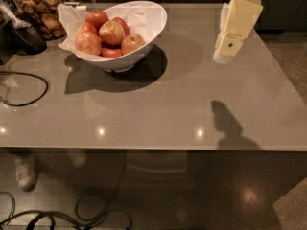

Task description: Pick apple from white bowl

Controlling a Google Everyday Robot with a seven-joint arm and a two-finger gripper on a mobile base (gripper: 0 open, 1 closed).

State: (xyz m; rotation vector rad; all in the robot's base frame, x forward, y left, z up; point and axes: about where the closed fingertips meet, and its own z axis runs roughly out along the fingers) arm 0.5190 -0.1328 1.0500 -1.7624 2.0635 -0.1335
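The white bowl (151,20) stands at the back left of the grey table and holds several apples. A red-orange apple (131,43) with a lighter blush lies at the bowl's front right. A paler yellowish apple (111,31) lies on top, a deep-red one (97,18) at the back, and another reddish one (88,42) at the left. My gripper (222,57), cream-coloured and pointing down, hangs above the table to the right of the bowl, well apart from it and holding nothing that I can see.
A jar of brown snacks (41,13) and a dark object (26,35) stand at the back left. A black cable (33,87) loops on the table's left side. The table's front edge (153,149) runs across; more cables lie on the floor below.
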